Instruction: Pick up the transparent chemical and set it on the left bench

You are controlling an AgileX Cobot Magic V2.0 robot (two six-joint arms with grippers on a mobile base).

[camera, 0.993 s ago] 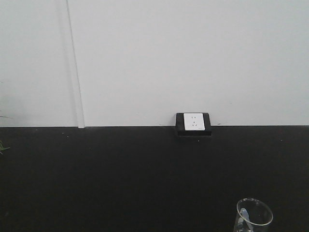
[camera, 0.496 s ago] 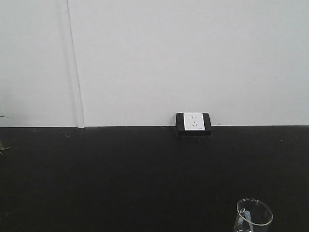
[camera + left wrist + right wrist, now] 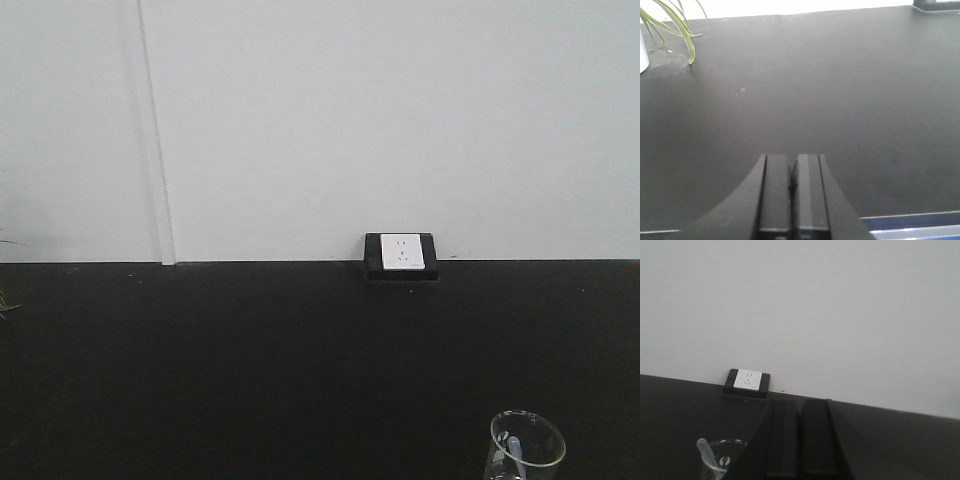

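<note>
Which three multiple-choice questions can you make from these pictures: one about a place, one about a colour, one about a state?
1. Where on the black worktop does the glass beaker stand in the front view?
A. bottom right
B. centre
C. far left

2. What colour is the face of the socket box?
A. red
B. white
C. yellow

3. In what state is the left gripper?
A. open wide
B. shut on the beaker
C. shut, holding nothing

Answers:
1 A: the beaker's rim shows at the lower right edge of the view.
2 B: a white plate sits in a black frame.
3 C: the left wrist view shows the fingers together with nothing between them.
</note>
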